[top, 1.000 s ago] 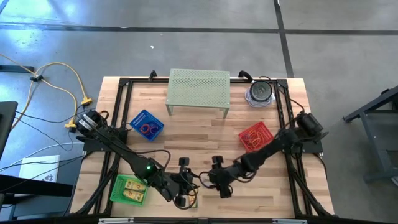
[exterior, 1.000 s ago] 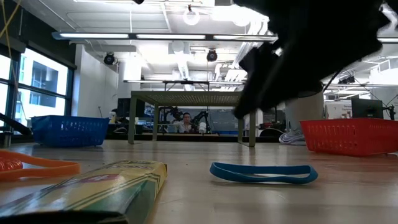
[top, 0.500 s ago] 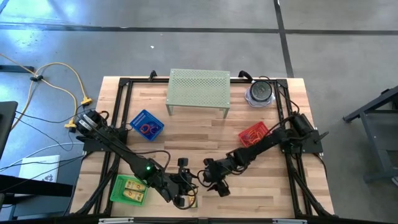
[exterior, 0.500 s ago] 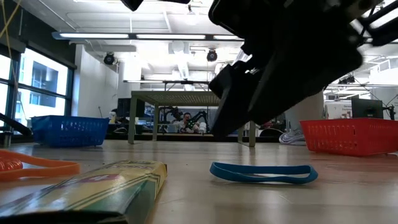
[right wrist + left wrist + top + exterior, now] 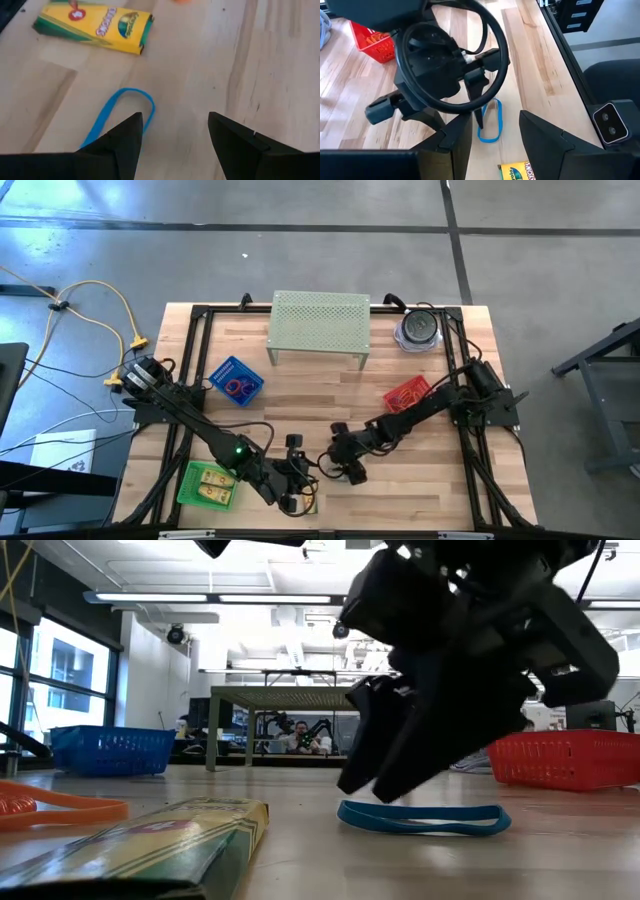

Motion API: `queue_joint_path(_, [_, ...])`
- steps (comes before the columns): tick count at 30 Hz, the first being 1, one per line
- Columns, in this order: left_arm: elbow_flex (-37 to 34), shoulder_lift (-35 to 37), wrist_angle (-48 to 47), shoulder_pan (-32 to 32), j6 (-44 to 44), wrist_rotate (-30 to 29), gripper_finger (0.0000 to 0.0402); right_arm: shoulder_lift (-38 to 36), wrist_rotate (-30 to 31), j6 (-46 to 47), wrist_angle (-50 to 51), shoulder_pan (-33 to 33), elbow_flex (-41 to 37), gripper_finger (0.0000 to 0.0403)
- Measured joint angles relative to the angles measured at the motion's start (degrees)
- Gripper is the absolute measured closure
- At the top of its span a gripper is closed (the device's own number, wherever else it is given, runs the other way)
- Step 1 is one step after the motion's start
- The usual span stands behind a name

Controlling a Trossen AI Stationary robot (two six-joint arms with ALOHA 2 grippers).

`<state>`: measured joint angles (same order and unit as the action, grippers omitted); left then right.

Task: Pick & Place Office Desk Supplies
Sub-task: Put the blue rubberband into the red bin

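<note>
Near the table's front edge: blue rubber band (image 5: 117,117) flat on wood, beneath the right gripper (image 5: 172,137), fingers spread wide, one fingertip (image 5: 479,116) at the loop's end.

The table (image 5: 300,395) is pale wood planks in a black frame, standing on a grey concrete floor (image 5: 300,250) crossed by dark seams. Beyond it lies a white workshop with strip lights (image 5: 220,597), ceiling ducts and a window (image 5: 70,675) (daylight outside).

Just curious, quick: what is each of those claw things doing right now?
Left tool: open, holding nothing.
Right tool: open, empty, above the blue rubber band.
</note>
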<state>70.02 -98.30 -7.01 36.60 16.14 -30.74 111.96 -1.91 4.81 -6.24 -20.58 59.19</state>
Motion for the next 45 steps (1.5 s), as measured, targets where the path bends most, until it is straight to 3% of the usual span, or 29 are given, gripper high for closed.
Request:
queue_joint_path(15, [0.00,0.00,0.15,-0.07,-0.04,-0.07,0.0245,0.02,-0.84,-0.09,-2.60,-1.57,-0.34,0.0188])
queue_joint_path(22, [0.02,0.00,-0.53,0.00,0.09,0.21,0.0245,4.37,-2.60,-0.16,-9.49,-1.38,-0.32,0.0188])
queue_joint_path(28, [0.02,0.00,-0.56,0.00,0.20,0.51,0.0245,4.46,-3.82,0.01,-9.16,-1.01,-0.26,0.0195])
queue_joint_path(33, [0.02,0.00,-0.72,0.00,0.26,0.65,0.0245,4.46,-3.59,2.18,-7.27,-0.92,-0.21,0.0253])
queue_joint_path(40, [0.02,0.00,-0.68,0.00,0.44,0.66,0.0245,4.46,-3.49,1.87,-5.36,-0.92,-0.17,0.0386])
queue_joint_path(45, [0.02,0.00,-0.64,0.00,0.44,0.77,0.0245,4.30,-1.11,1.14,-4.64,-1.63,-0.21,0.0400])
